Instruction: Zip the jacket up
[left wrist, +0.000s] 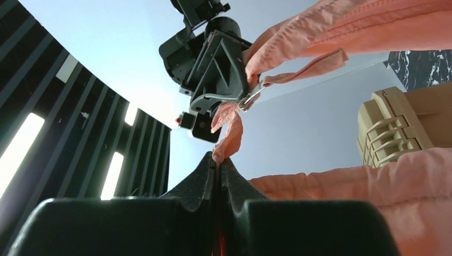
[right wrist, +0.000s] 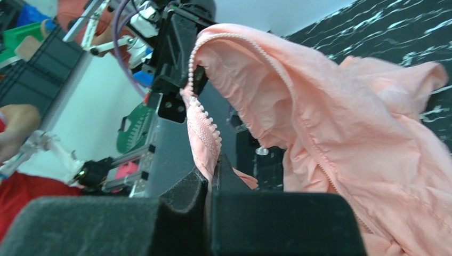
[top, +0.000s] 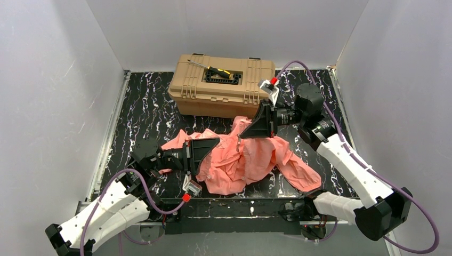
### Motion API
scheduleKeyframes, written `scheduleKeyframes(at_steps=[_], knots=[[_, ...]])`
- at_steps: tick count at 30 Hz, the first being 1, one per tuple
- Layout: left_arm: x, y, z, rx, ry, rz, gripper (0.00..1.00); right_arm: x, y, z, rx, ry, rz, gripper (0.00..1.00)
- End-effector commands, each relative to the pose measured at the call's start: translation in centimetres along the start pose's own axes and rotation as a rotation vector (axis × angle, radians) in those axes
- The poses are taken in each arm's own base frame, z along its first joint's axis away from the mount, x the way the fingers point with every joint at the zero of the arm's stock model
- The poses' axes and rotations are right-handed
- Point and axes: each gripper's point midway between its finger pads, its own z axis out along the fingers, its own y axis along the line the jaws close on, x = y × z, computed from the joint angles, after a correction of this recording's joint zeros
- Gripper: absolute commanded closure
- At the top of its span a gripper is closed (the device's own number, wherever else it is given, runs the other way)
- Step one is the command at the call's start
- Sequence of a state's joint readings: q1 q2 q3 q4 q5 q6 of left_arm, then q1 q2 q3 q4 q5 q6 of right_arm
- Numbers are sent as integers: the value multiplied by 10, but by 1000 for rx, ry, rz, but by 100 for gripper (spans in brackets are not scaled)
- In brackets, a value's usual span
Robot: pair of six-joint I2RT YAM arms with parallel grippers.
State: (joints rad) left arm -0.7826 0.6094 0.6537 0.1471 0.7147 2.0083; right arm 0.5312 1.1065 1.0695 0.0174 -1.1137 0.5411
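The jacket (top: 242, 160) is heaped on the worktop (top: 144, 114), close in front of the box (top: 213, 93). Its edge is pinched tight in the left jaws. Its zipper strip (right wrist: 202, 128) is pinched tight in the right jaws.

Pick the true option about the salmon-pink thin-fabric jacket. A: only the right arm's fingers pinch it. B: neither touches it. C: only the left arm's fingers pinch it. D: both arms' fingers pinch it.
D: the left arm's fingers and the right arm's fingers both clamp the salmon-pink thin-fabric jacket.
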Motion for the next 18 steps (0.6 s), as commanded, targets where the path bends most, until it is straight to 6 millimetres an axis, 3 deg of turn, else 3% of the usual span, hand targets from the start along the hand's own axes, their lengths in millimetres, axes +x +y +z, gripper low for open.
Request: scheduleKeyframes(at_steps=[1, 9, 18], knots=[[-8, 17, -3, -36, -50, 27, 100, -2, 32, 9, -107, 46, 12, 99], [-2, 14, -1, -19, -31, 45, 100, 12, 42, 20, -134, 53, 58, 99], [-1, 12, 1, -11, -29, 62, 100, 21, 34, 23, -156, 76, 137, 99]])
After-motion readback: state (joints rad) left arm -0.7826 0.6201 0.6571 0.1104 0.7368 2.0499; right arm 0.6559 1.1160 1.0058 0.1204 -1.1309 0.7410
